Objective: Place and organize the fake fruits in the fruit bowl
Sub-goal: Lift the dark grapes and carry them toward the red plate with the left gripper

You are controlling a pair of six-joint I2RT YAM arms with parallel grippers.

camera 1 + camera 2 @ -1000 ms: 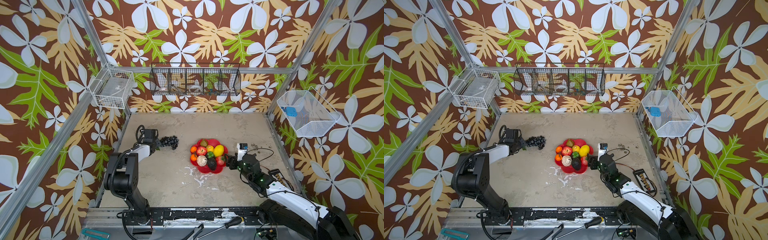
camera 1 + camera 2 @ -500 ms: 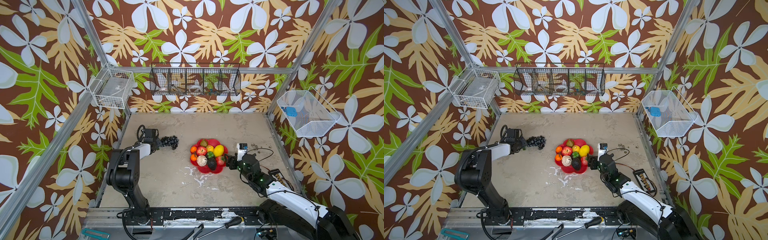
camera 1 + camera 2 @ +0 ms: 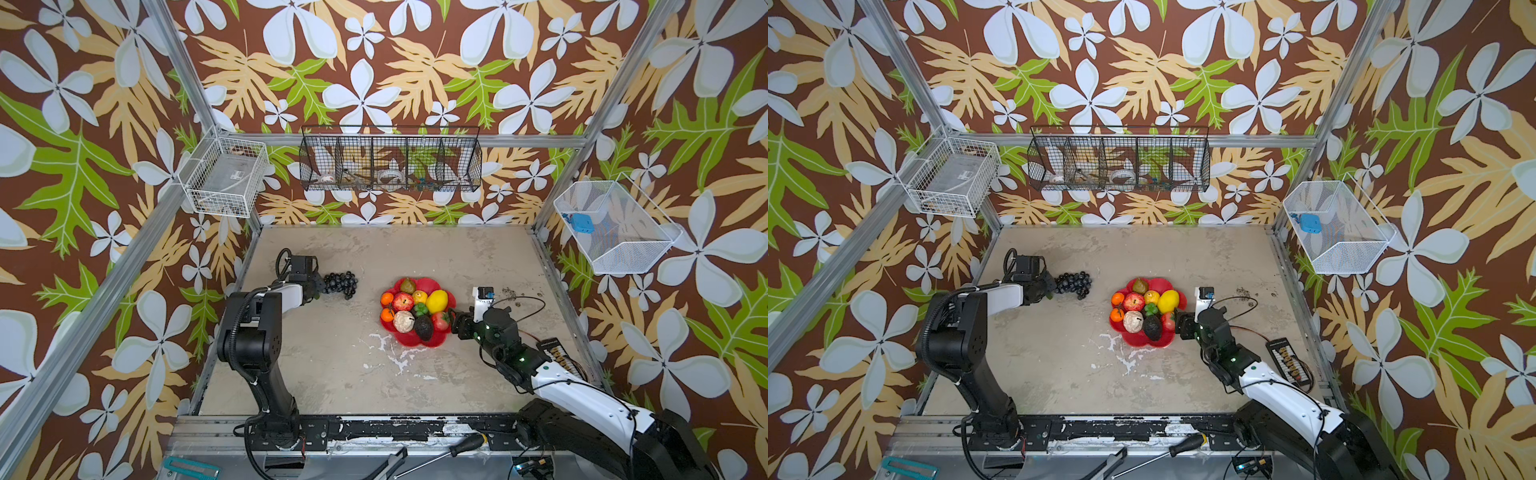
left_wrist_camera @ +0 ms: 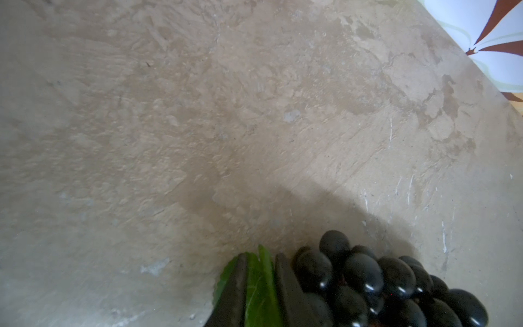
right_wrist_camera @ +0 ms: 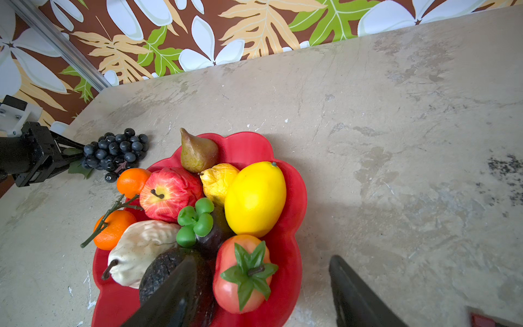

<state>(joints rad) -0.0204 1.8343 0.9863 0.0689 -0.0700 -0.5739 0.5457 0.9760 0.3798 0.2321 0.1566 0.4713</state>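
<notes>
Well, the grape bunch (image 3: pixel 340 284) lies on the stone-look tabletop (image 3: pixel 332 374), well apart from the red flower-shaped fruit bowl (image 3: pixel 433 341) and to its left in both top views. The left gripper (image 4: pixel 261 260) is at the bunch's stem end, jaws narrow with the green leaf (image 4: pixel 259 294) between them (whether they pinch it, I cannot tell). Inside the bowl sit a pear (image 5: pixel 196 153), a big lemon (image 5: pixel 256 198), a red apple (image 5: pixel 167 194), two stemmed oranges (image 5: pixel 113 229), a cream lumpy piece (image 5: pixel 141 249) and an avocado (image 5: pixel 161 271). The right gripper (image 3: pixel 456 323) hangs at the bowl's right rim, jaws wide, holding nothing.
</notes>
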